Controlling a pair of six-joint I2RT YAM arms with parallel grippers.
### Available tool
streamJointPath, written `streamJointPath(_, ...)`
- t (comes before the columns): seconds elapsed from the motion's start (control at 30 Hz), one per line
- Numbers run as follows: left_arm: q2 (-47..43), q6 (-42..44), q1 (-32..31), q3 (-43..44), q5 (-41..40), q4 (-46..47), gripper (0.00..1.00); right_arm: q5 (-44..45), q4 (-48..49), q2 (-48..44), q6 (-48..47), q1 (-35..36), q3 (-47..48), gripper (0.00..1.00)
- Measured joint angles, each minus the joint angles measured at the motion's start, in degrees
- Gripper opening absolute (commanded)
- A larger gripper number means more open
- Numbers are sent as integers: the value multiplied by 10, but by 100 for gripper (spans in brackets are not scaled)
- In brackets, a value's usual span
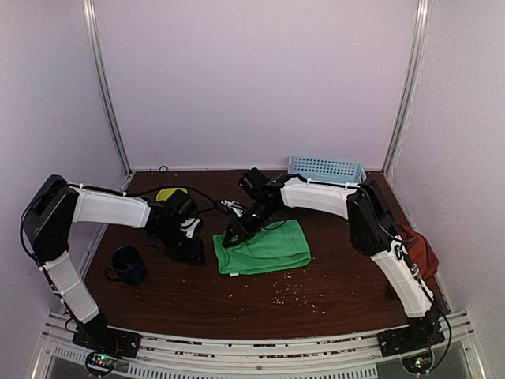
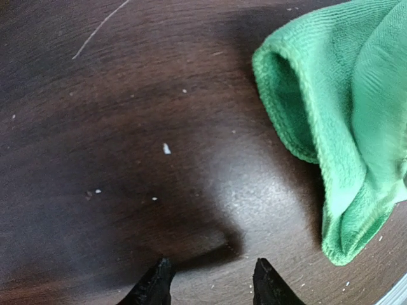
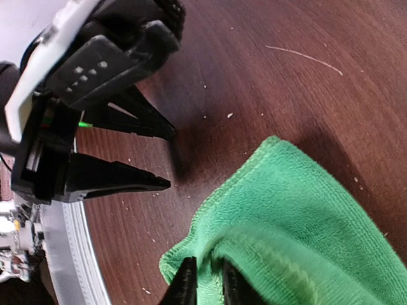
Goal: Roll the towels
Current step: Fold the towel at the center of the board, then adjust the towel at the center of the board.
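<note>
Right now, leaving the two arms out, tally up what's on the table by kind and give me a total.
Towels: 2 (green towel, rust towel)
Baskets: 1 (light-blue basket)
Mugs: 1 (dark mug)
Unidentified: 1 (yellow-green thing, partly hidden behind the left arm)
Total: 5

The white-and-black left arm (image 1: 110, 209) reaches in from the left of the top view. Its black two-finger left gripper (image 2: 210, 276) is lowered, fingers clearly apart. The matching right arm (image 1: 316, 196) stretches toward centre, and its right gripper (image 3: 206, 283) tips down, fingers nearly together.
</note>
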Motion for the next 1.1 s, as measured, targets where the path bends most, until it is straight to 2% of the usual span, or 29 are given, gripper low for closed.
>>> streamJointPath(0.1,-3,-3,2,-2,-7,-1,49,8,-4,0,-2,0,8,41)
streamJointPath(0.33,-29,-8,5,7,-36,-11,49,-6,-12,-64,-20,-12,1,42)
streamJointPath(0.4,-34,-7,5,20,-42,-13,50,-7,-12,-108,-30,-17,-23,39)
streamJointPath(0.53,-38,2,5,54,-43,-6,53,10,0,-201,-56,-29,-98,27)
streamJointPath(0.63,-31,12,8,90,-34,2,53,40,9,-244,-85,-39,-162,24)
streamJointPath(0.8,24,20,20,158,15,47,49,78,28,-233,-112,-46,-239,30)
streamJointPath(0.97,90,26,33,183,79,81,49,89,43,-177,-121,-41,-244,33)
streamJointPath(1.1,109,30,42,176,118,86,45,93,46,-145,-126,-32,-234,33)
